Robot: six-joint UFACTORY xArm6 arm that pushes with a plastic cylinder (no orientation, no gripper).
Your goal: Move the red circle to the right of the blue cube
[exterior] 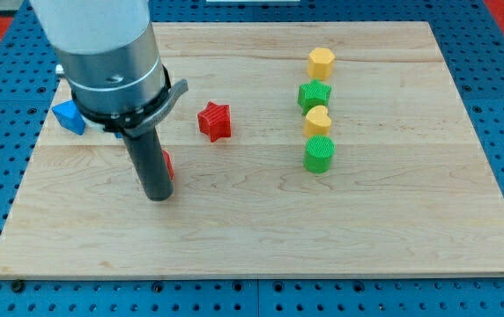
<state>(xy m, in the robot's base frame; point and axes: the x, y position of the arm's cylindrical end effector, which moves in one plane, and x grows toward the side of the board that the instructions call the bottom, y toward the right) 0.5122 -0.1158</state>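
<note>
My tip [158, 197] rests on the wooden board at the view's lower left. The red circle [168, 165] is mostly hidden behind the rod; only a thin red edge shows at the rod's right side, touching it. The blue cube [69, 116] sits just behind the arm, up and to the left of my tip, partly covered by the arm's body.
A red star [214, 121] lies right of the arm. A column of blocks stands at the right centre: yellow hexagon [321, 62], green star [315, 94], yellow heart [317, 121], green cylinder [319, 155]. The board [261, 238] ends at a blue pegboard surround.
</note>
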